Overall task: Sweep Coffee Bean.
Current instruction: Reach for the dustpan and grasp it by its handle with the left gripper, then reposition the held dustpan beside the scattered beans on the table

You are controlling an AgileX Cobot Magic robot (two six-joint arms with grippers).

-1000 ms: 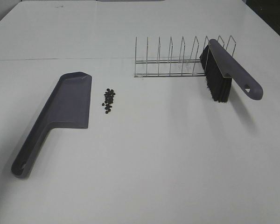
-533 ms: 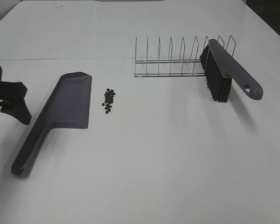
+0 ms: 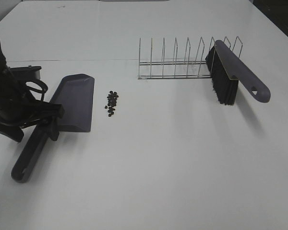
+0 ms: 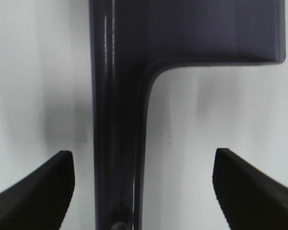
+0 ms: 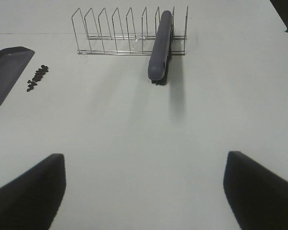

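The coffee beans (image 3: 112, 103) lie in a small dark cluster on the white table, just right of the grey dustpan (image 3: 76, 98). They also show in the right wrist view (image 5: 37, 76). My left gripper (image 3: 34, 128) is open and straddles the dustpan's handle (image 4: 117, 143), with its fingertips (image 4: 33, 191) apart from it on both sides. A grey brush (image 3: 235, 72) with black bristles leans in the right end of a wire rack (image 3: 175, 62). My right gripper (image 5: 144, 196) is open and empty, well short of the brush (image 5: 161, 48).
The wire rack (image 5: 125, 33) stands at the back of the table, behind the beans and to their right. The dustpan's open lip faces right, toward the beans, and its handle end (image 3: 20, 172) points toward the front left.
My left arm has come in from the left edge and now stands over the dustpan's handle. The dustpan, beans, brush and rack have not moved.
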